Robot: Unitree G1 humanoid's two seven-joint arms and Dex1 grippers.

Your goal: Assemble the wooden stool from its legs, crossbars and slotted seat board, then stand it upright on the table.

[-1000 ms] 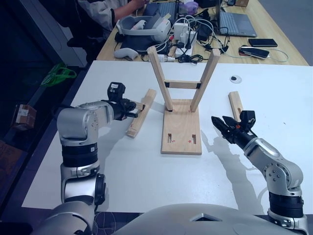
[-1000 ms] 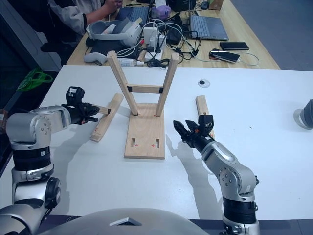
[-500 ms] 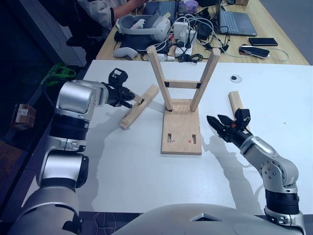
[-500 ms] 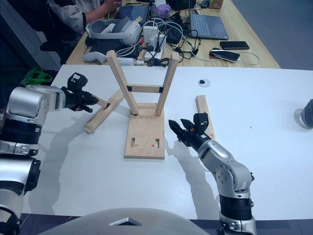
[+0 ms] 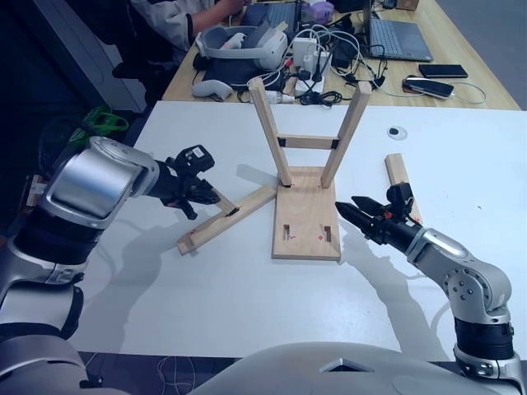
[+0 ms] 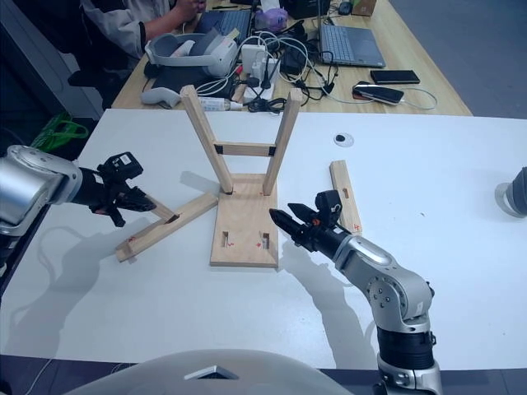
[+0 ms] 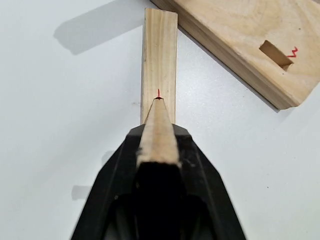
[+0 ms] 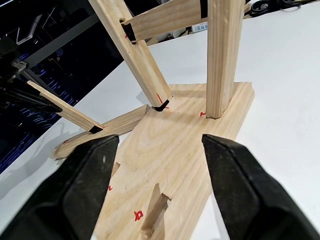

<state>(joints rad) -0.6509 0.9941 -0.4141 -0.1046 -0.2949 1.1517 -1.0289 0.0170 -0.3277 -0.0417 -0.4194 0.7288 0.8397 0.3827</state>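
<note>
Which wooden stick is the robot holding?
The leg left of the seat board: the left gripper pinches its short crossbar. Two others stand in the board; another lies loose on the right.

Seat board (image 5: 305, 216), upright legs (image 5: 270, 132) and loose leg (image 5: 230, 218) are pale, matt bare wood with visible grain; the table (image 5: 247, 296) is smooth white.
</note>
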